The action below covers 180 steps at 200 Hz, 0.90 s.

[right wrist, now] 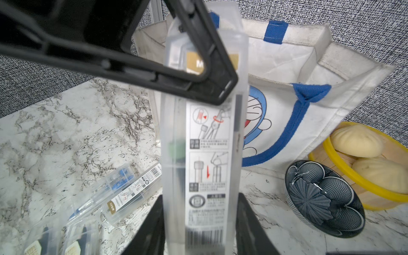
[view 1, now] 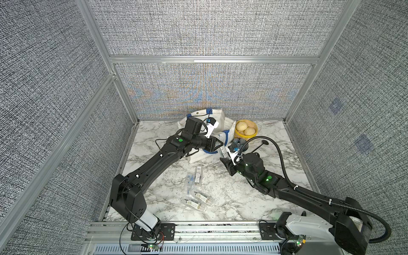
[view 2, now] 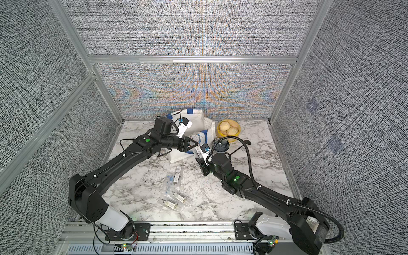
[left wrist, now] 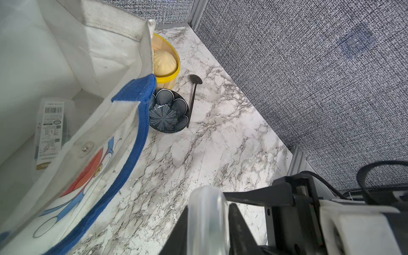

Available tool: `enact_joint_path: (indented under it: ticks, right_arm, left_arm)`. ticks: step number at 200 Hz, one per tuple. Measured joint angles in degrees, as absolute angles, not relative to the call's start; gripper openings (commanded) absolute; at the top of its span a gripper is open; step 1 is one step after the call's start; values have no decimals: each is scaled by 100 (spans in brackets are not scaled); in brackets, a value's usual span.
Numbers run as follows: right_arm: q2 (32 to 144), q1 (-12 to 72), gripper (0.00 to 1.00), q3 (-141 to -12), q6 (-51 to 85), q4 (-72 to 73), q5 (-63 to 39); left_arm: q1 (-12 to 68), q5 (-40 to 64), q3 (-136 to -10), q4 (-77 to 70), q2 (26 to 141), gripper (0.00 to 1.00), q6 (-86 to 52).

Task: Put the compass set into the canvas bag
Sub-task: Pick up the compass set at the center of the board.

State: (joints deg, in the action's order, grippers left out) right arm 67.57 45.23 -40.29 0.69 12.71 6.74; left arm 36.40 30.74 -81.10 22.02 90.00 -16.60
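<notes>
We held the compass set (right wrist: 205, 143) just in front of the canvas bag (right wrist: 309, 66), our right pincer (right wrist: 201, 220) pinching one end and our left pincer (left wrist: 209, 206) pinching the other, apparently handing it over for bagging.

The left arm (view 1: 154, 167) and right arm (view 1: 309, 194) are matte black with white base shells (view 1: 148, 217) and green lights (view 1: 180, 140). The left gripper (view 1: 221, 144) is triangular-framed. A ribbed hose (view 1: 280, 159), probably conduit, follows the right arm.

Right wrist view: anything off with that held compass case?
Yes: both grippers clamp one clear compass case. The right gripper holds its barcode end, and the left gripper pinches the opposite end. It stands beside the canvas bag, outside it. Nothing looks spilled or damaged.
</notes>
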Motion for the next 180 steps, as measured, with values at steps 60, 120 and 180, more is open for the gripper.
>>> enact_joint_path:
  ticks: [60, 120, 180]
  right_arm:
    - [6790, 4525, 46, -4016, 51, 1306, 733]
    - [6685, 4530, 88, -3745, 128, 1343, 812]
    - [6403, 4530, 94, -2989, 443, 1243, 622]
  left_arm:
    - [3669, 3118, -8130, 2204, 9000, 12, -1761]
    - [3671, 2936, -8121, 2198, 9000, 6, -1734]
    - [3667, 2582, -8152, 2060, 8997, 4, -1734]
